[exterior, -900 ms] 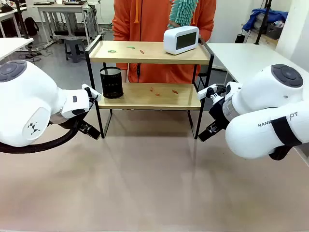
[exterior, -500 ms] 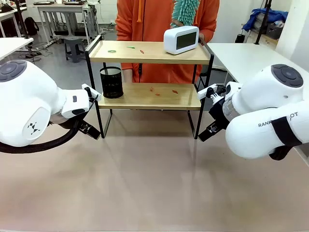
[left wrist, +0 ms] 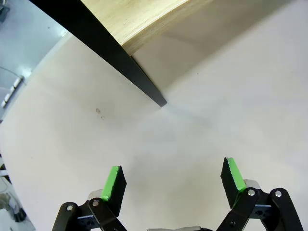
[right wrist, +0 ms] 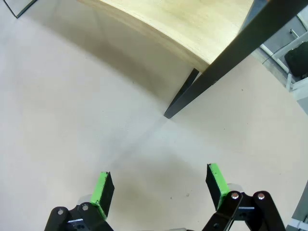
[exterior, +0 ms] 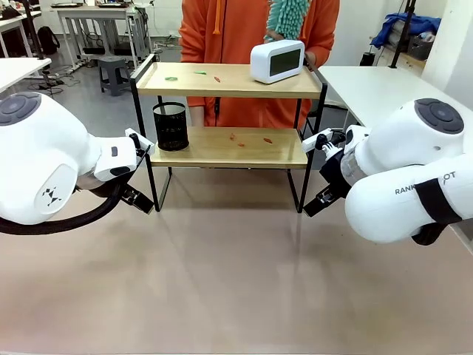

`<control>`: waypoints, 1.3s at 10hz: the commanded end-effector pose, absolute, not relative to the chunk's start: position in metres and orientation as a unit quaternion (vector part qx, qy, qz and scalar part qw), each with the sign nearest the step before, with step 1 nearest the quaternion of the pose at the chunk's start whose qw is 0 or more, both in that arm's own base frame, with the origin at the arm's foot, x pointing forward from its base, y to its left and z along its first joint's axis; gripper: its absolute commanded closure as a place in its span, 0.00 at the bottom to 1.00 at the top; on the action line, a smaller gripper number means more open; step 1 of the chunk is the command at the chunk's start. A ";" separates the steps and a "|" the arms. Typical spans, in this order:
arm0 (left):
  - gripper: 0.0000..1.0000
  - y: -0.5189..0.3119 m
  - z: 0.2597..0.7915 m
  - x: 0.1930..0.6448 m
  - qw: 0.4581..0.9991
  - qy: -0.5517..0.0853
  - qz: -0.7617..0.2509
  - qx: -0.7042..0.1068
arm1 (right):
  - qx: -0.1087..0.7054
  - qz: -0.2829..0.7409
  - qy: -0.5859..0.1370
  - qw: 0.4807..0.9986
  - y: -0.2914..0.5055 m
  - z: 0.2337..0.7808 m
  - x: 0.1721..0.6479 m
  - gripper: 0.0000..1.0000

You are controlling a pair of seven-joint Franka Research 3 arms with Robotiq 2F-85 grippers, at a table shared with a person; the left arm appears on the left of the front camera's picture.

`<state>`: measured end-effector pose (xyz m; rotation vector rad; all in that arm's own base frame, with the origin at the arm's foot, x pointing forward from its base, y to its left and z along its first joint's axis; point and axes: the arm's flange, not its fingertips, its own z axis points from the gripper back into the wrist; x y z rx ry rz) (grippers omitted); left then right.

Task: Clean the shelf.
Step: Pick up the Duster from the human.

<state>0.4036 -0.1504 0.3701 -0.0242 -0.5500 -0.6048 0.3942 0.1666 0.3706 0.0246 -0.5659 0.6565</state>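
One shelf (exterior: 214, 151), two wooden boards, thin black frame: likely light, stiff, tippy under clock (exterior: 277, 61); best hold, near legs. Left gripper (left wrist: 173, 177) wide, empty; right gripper (right wrist: 160, 184) wide, empty.

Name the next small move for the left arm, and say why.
Probably ease the left claw forward until its open jaws straddle the leg of the shelf just ahead. The person holds a duster above the clock, and scraps lie on both boards, so the shelf may need steadying.
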 end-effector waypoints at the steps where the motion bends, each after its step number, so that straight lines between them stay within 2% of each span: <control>1: 0.00 -0.150 0.370 0.404 0.917 -0.268 -0.294 -0.012 | 0.012 0.318 -0.274 0.908 0.167 0.371 0.394 0.00; 2: 0.00 -0.150 0.370 0.404 0.918 -0.267 -0.294 -0.012 | 0.012 0.318 -0.274 0.907 0.167 0.371 0.394 0.00; 3: 0.00 -0.132 0.400 0.381 0.906 -0.238 -0.345 -0.053 | 0.048 0.304 -0.244 0.920 0.142 0.407 0.371 0.00; 5: 0.00 -0.074 0.454 0.333 0.890 -0.203 -0.362 -0.188 | 0.168 0.175 -0.211 0.947 0.059 0.473 0.330 0.00; 6: 0.00 -0.042 0.464 0.314 0.891 -0.216 -0.331 -0.222 | 0.264 0.121 -0.198 0.936 0.016 0.491 0.314 0.00; 7: 0.00 0.005 0.465 0.301 0.857 -0.263 -0.302 -0.323 | 0.347 0.068 -0.212 0.911 -0.034 0.495 0.301 0.00; 8: 0.00 0.048 0.457 0.291 0.828 -0.315 -0.225 -0.405 | 0.417 0.013 -0.225 0.880 -0.081 0.488 0.291 0.00; 9: 0.00 0.082 0.440 0.284 0.803 -0.362 -0.141 -0.452 | 0.469 -0.041 -0.237 0.850 -0.123 0.472 0.282 0.00; 10: 0.00 0.106 0.420 0.278 0.782 -0.387 -0.083 -0.481 | 0.503 -0.113 -0.252 0.819 -0.153 0.450 0.278 0.00; 11: 0.00 0.114 0.399 0.283 0.773 -0.383 -0.048 -0.504 | 0.525 -0.172 -0.255 0.793 -0.173 0.425 0.277 0.00; 12: 0.00 0.113 0.385 0.296 0.789 -0.368 -0.017 -0.492 | 0.486 -0.231 -0.259 0.802 -0.173 0.406 0.280 0.00; 13: 0.00 0.162 0.462 0.302 0.798 -0.362 -0.090 -0.473 | 0.486 -0.104 -0.232 0.836 -0.185 0.461 0.257 0.00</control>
